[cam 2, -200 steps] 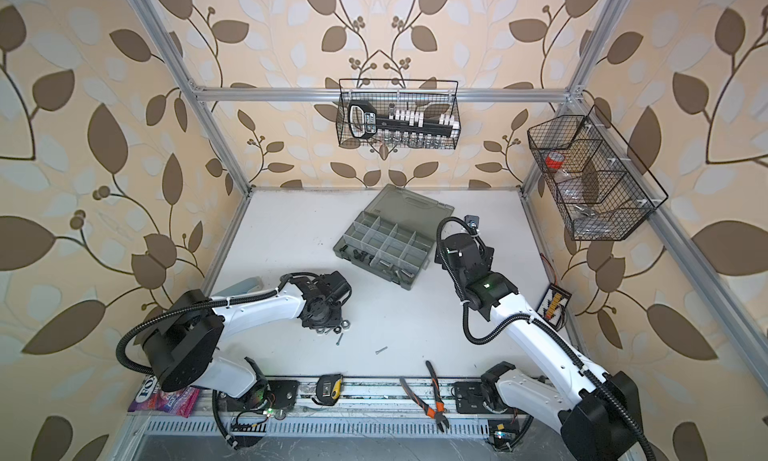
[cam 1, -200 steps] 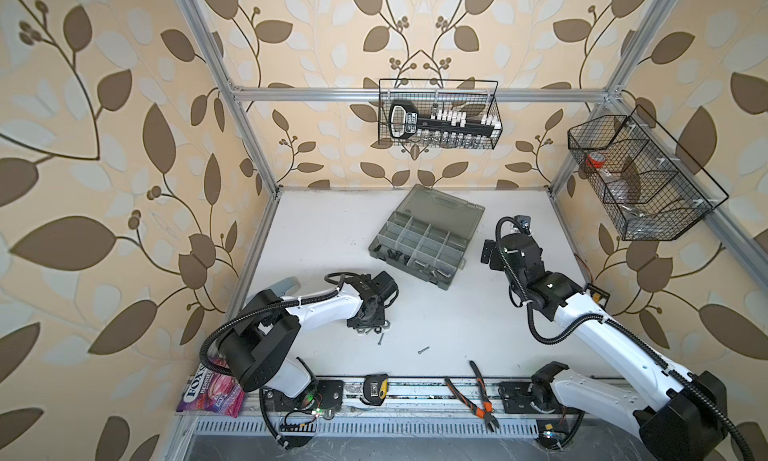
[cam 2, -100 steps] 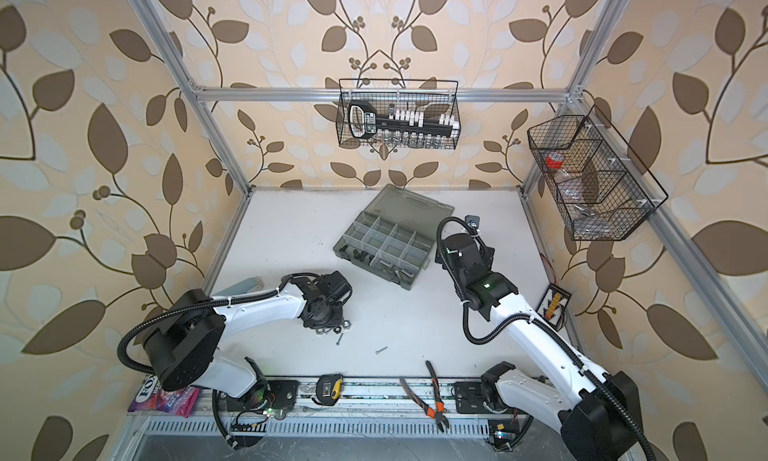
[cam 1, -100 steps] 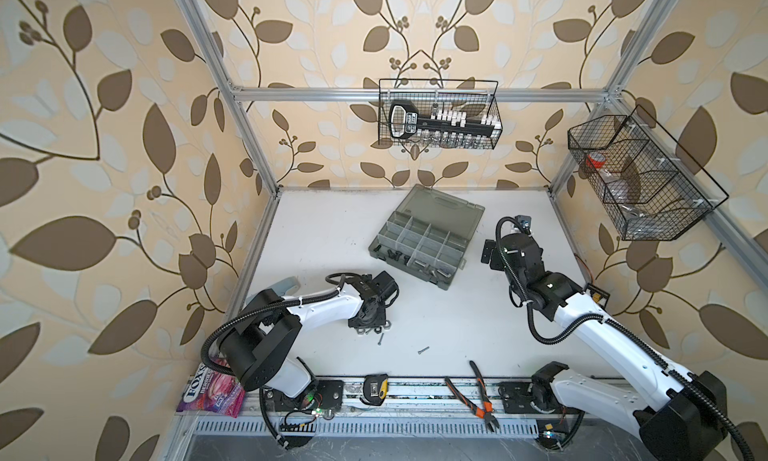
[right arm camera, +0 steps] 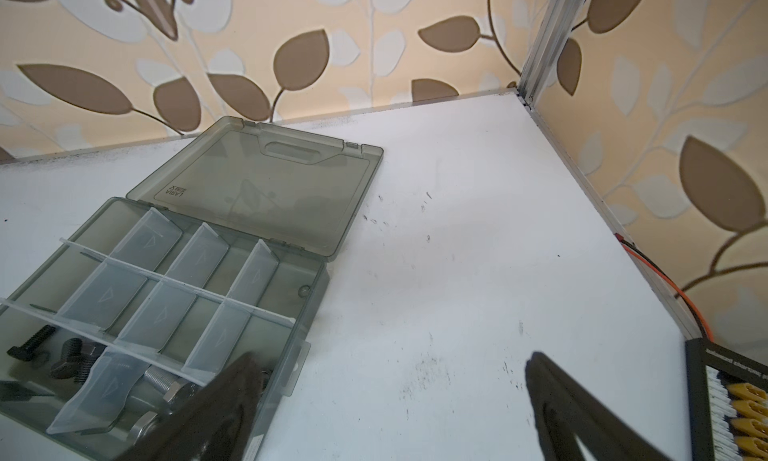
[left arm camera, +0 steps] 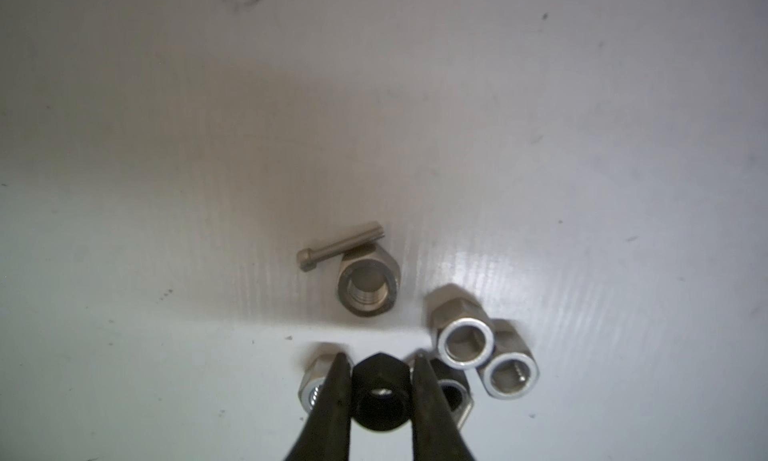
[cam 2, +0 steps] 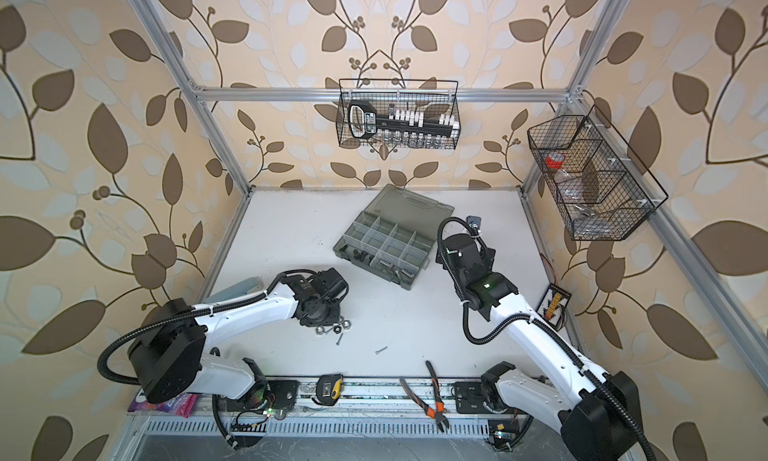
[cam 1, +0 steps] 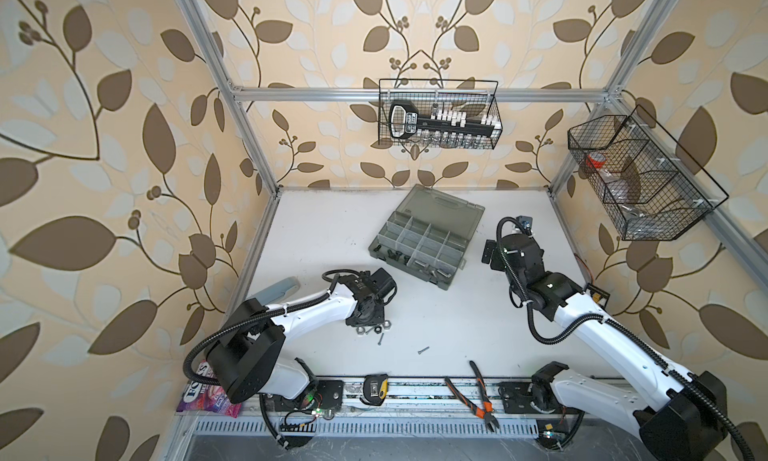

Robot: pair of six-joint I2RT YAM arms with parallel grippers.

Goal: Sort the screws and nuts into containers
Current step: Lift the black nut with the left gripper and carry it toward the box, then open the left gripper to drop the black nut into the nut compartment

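Open organiser box (right arm camera: 286, 288), one row – black bolts (right arm camera: 66, 355), silver bolts (right arm camera: 166, 382)

White table (cam 1: 332, 238). In both top views an open box (cam 1: 444, 207) lies flat at upper centre. Silver nuts (cam 1: 360, 330) and a black nut (left arm camera: 380, 392) cluster at lower left; two thin screws (cam 1: 423, 349) lie just right of them.

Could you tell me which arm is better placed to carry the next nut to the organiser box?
Left: the left fingers grip a black nut among the loose nuts, while the right fingers stand open and empty beside the organiser box.
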